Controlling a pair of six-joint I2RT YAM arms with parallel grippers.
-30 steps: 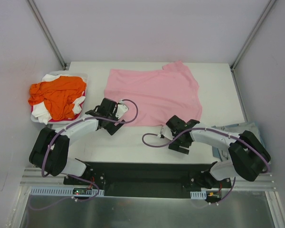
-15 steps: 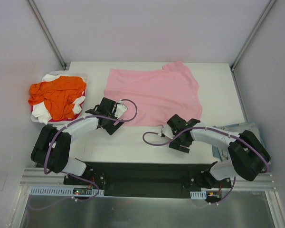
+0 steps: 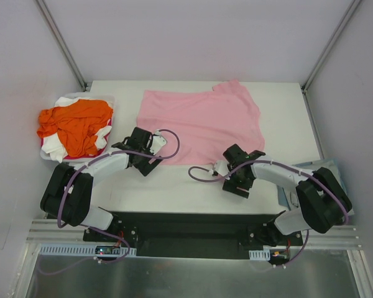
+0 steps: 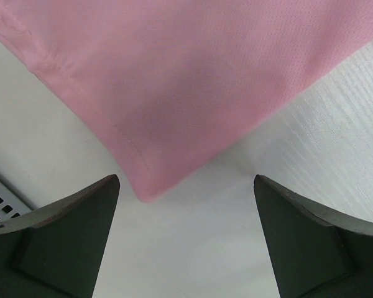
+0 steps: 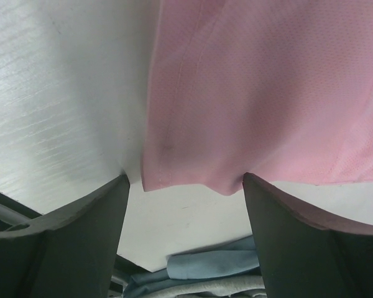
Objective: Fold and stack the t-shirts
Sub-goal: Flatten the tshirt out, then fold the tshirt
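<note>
A light pink t-shirt (image 3: 202, 121) lies spread flat on the white table (image 3: 286, 112). My left gripper (image 3: 154, 148) sits at its near-left corner, open. In the left wrist view the pink corner (image 4: 143, 186) lies just ahead of the gap of the left gripper (image 4: 185, 181), touching neither finger. My right gripper (image 3: 244, 155) is at the near-right corner, open. In the right wrist view the pink hem (image 5: 186, 180) lies between the tips of the right gripper (image 5: 185, 178). An orange t-shirt (image 3: 74, 124) is crumpled over a white one (image 3: 65, 101) at the left.
The orange and white shirts sit in a white basket (image 3: 109, 99) at the table's left edge. Grey-blue folded cloth (image 5: 214, 264) lies off the table's near right edge (image 3: 314, 166). Grey walls and metal posts stand around the table.
My right gripper has moved a little to the right and onto the pink shirt's near-right corner, its jaws narrowing slightly. The left arm has barely moved.
</note>
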